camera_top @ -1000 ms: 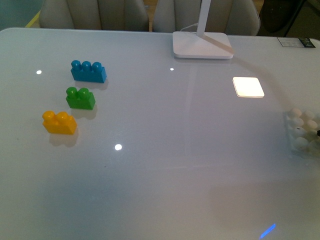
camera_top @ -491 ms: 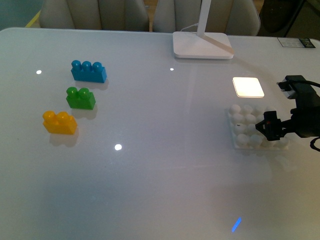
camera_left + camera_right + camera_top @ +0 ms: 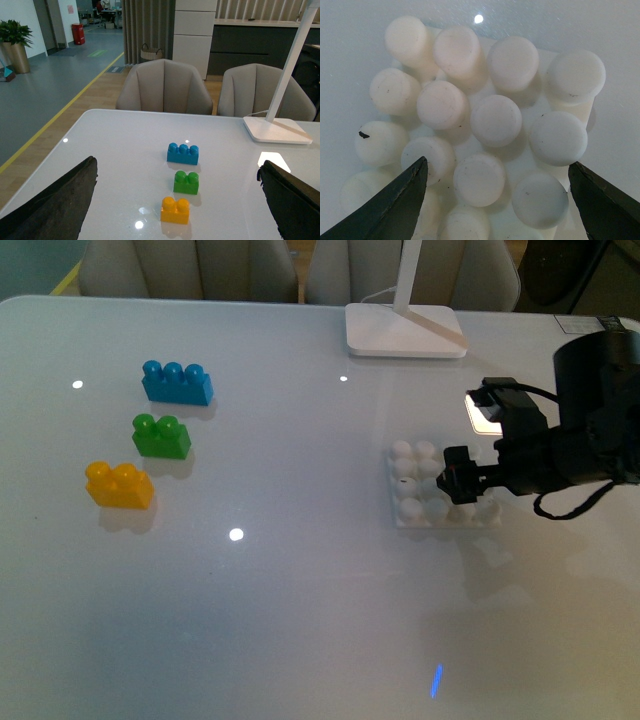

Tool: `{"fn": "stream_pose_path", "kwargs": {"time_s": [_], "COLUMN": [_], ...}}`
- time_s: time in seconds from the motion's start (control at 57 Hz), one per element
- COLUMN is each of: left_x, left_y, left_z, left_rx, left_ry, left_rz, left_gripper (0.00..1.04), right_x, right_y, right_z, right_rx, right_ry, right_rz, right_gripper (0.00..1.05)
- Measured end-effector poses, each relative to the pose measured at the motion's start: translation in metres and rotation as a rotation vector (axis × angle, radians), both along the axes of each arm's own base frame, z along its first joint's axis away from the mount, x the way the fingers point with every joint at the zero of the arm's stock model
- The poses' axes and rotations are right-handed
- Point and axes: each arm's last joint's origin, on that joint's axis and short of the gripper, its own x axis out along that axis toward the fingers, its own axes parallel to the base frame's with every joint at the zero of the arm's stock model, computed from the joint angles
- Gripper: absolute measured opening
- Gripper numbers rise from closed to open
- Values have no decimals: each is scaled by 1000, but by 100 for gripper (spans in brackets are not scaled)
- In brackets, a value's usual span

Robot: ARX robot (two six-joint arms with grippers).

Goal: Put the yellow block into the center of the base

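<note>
The yellow block [image 3: 119, 485] rests on the table at the left, nearest of a row of bricks; the left wrist view shows it [image 3: 175, 210] ahead of my left gripper [image 3: 177, 197], whose wide-open black fingers [image 3: 50, 205] frame the view, well short of it. The white studded base [image 3: 425, 490] lies right of centre on the table. My right gripper [image 3: 462, 483] is open around studs at its right edge. The right wrist view is filled with the base's round studs [image 3: 490, 120] between the dark fingertips [image 3: 395, 205].
A green brick [image 3: 161, 436] and a blue three-stud brick [image 3: 176, 383] stand behind the yellow one. A white lamp foot [image 3: 405, 330] sits at the back, with a glowing square patch [image 3: 482, 412] partly behind my right arm. Chairs stand beyond the far table edge.
My right arm has come in from the right edge, sliding the base leftward toward the table's middle. The three bricks have stayed put.
</note>
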Motion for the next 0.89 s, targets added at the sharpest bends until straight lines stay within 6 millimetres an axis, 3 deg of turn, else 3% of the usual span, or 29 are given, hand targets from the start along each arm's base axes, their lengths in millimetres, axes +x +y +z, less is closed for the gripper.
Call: {"fn": "stream_pose_path", "kwargs": {"time_s": [0.105, 0.211, 0.421, 0.649, 0.895], "left_x": [0, 0, 0, 0, 0], "left_y": [0, 0, 0, 0, 0], "left_z": [0, 0, 0, 0, 0], "left_rx": [0, 0, 0, 0, 0], "left_ry": [0, 0, 0, 0, 0], "left_rz": [0, 0, 0, 0, 0], "left_gripper": [97, 97, 97, 97, 97], "right_x": [13, 30, 48, 57, 56], "right_y": [17, 47, 86, 129, 158], "right_z": [0, 1, 0, -2, -3], "right_rx": [14, 25, 43, 59, 81], "right_ry": [1, 0, 1, 2, 6], "right_rz": [0, 12, 37, 77, 90], "right_gripper": [85, 85, 85, 85, 85]}}
